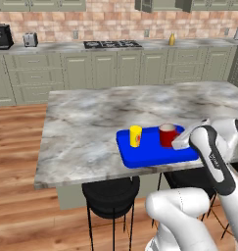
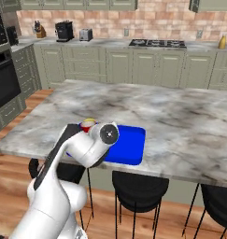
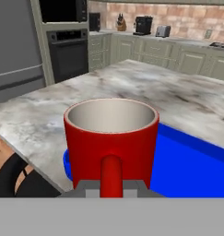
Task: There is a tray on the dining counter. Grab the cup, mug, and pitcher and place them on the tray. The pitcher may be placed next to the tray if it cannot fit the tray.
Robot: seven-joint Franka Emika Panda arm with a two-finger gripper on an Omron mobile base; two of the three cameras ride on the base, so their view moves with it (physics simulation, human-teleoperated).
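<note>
The blue tray (image 1: 150,154) lies near the front edge of the marbled dining counter (image 1: 91,122). On the tray's left part stands the yellow cup (image 1: 135,136). The red mug (image 1: 167,135) is upright over the tray's right part; I cannot tell whether it touches the tray. My gripper (image 1: 176,138) is shut on the mug's handle (image 3: 111,173), which runs up between the fingertips of my gripper (image 3: 111,188) in the hand view. The mustard-tan pitcher (image 1: 172,39) stands far back on the wall counter, right of the stove. The mug hides most of the cup (image 2: 89,122) in the right base view.
Black stools (image 1: 110,196) stand under the counter's front edge. The gas stove (image 1: 112,44), a toaster (image 1: 30,39) and a coffee machine (image 1: 2,37) sit on the wall counter. A wall oven (image 3: 67,50) is at the far side. Bare marble surrounds the tray (image 2: 129,144).
</note>
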